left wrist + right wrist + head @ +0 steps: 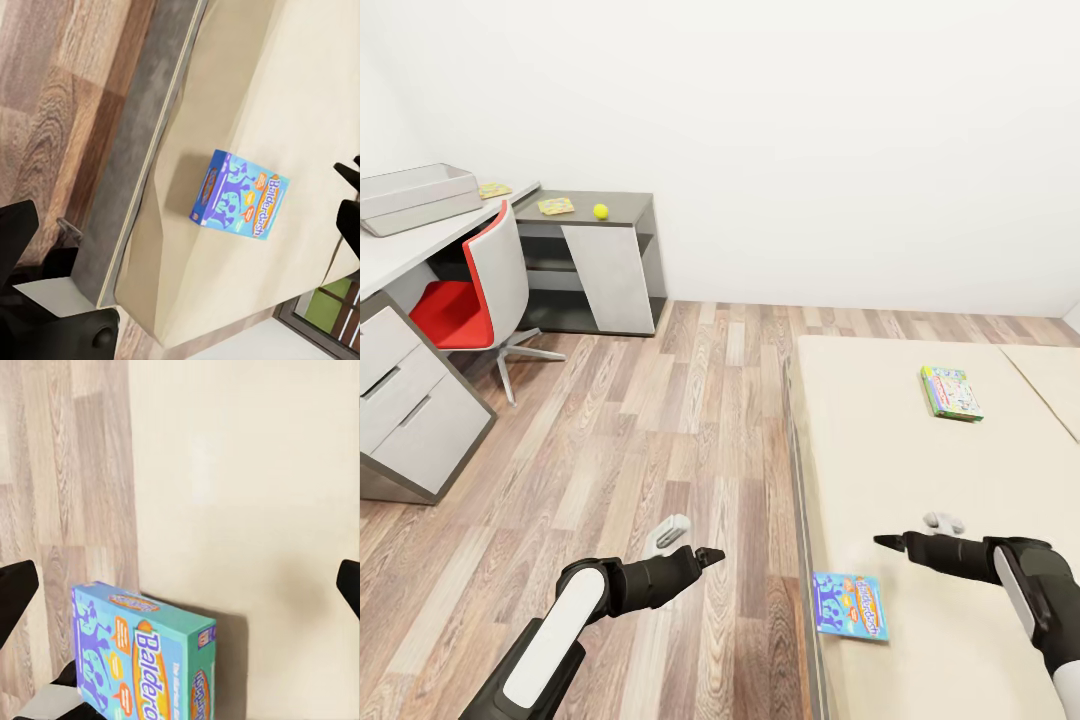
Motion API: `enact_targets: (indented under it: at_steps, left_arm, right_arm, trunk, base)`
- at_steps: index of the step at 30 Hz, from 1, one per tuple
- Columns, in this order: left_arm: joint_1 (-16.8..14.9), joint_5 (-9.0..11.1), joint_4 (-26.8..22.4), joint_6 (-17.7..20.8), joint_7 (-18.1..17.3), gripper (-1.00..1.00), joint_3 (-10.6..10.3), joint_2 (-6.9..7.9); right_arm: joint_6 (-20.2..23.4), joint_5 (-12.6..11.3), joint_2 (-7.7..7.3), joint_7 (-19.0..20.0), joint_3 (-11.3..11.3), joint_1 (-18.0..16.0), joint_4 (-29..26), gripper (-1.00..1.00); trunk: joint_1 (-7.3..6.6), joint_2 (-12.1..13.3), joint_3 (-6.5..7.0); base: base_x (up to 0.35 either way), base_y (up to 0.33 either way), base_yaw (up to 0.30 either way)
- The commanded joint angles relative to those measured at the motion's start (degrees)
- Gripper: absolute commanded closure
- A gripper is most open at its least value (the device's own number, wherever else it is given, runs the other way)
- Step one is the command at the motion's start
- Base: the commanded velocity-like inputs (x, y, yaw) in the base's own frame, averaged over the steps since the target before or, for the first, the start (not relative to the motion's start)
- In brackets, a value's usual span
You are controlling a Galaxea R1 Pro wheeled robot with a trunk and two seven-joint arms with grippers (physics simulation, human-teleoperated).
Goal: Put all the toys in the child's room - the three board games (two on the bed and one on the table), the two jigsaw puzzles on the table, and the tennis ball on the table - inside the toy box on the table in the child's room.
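The blue "Balderdash" board game (850,605) (238,195) (142,660) lies on the beige bed (900,460) close to its near left edge. A green-edged board game (950,392) lies farther up the bed. My left gripper (710,555) (180,225) hangs open over the floor left of the blue box. My right gripper (885,541) (180,585) is open above the bed just beyond that box, holding nothing. At far left the grey toy box (415,195) stands on the table (400,250). Two jigsaw puzzles (493,189) (556,206) and the tennis ball (601,211) lie nearby.
A red and grey swivel chair (470,290) stands at the desk, with white drawers (410,400) at the near left. Wood-plank floor (660,420) stretches between desk and bed. White walls close the room behind.
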Motion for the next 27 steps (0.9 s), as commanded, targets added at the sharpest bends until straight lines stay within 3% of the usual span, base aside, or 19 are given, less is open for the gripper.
enact_targets:
  at_steps: [1,3,4,10,21,27]
  left_arm:
    - [0.0,0.6,-0.1,0.0,0.6,-1.00,-0.1,0.04]
    - [0.0,0.6,0.0,0.0,0.5,-1.00,-0.1,0.04]
    - [0.0,0.6,0.0,0.0,0.5,-1.00,-0.1,0.04]
    - [0.0,0.6,0.1,0.0,0.4,-1.00,-0.1,0.04]
    - [0.0,0.6,0.1,0.0,0.3,-1.00,-0.1,0.04]
    - [0.0,0.6,0.1,0.0,0.3,-1.00,-0.1,0.04]
  right_arm:
    - [0.4,-0.1,0.01,0.1,-0.1,0.0,-0.1,-1.00]
    - [0.4,-0.1,-0.31,0.2,-2.7,0.2,-2.6,-1.00]
    - [0.4,-0.1,-0.31,0.2,-2.7,0.2,-2.6,-1.00]
    - [-0.6,0.0,-0.70,0.5,-7.5,1.0,-8.6,-1.00]
    - [-2.4,-0.1,-0.78,0.6,-11.4,3.8,-15.4,-1.00]
    - [-2.5,-0.1,-0.29,0.6,-14.9,5.8,-22.0,-1.00]
  trunk:
    - [0.00,0.0,-0.04]
    - [0.00,0.0,-0.04]
    - [0.00,0.0,-0.04]
    - [0.00,0.0,-0.04]
    - [0.00,0.0,-0.04]
    - [0.00,0.0,-0.04]
  base:
    - [0.000,0.000,0.000]
    - [0.000,0.000,0.000]
    - [0.000,0.000,0.000]
    - [0.000,0.000,0.000]
    - [0.000,0.000,0.000]
    - [0.000,0.000,0.000]
